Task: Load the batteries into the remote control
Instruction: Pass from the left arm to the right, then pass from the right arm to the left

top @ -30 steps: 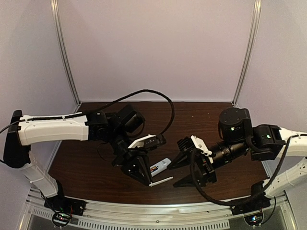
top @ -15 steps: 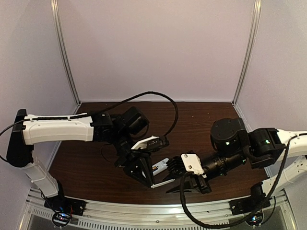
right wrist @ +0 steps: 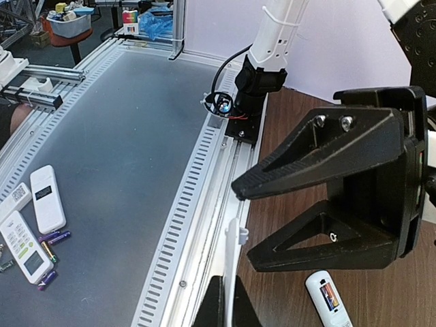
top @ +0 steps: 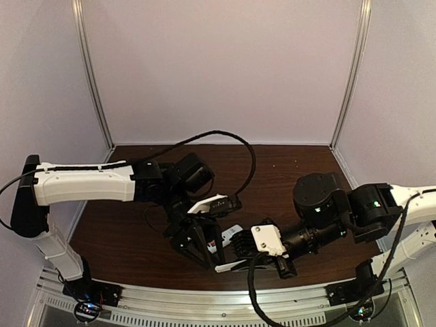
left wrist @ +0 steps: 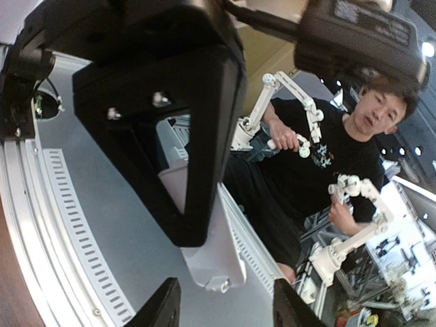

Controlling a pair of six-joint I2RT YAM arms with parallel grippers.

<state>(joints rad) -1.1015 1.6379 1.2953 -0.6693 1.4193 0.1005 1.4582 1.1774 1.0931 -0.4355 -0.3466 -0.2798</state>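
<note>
Where the dark wooden counter (top: 286, 170) meets the slotted metal rail (right wrist: 197, 204) along its near edge, both arms crowd the middle. Beyond that rail, on a lower grey surface, lie spare white handsets (right wrist: 48, 197) and a few loose cells (right wrist: 52, 238). The left wrist view looks out at a person (left wrist: 320, 170) in a black T-shirt.

The left gripper (top: 211, 261) is open around the end of a thin white cover strip (right wrist: 232, 269), which juts past its fingertips over the near edge. The right gripper (right wrist: 230, 289) has its dark fingers close on either side of that strip; whether they press on it I cannot tell.

From above, both pincers hang over the remote control (right wrist: 327, 294) and hide most of it. It lies flat on the counter near the middle of the near edge, just beside the left gripper's fingers but not touching them. It is white and slim, recess upward, and the batteries (right wrist: 329, 297) show as an orange and a dark patch — too small to tell apart.
</note>
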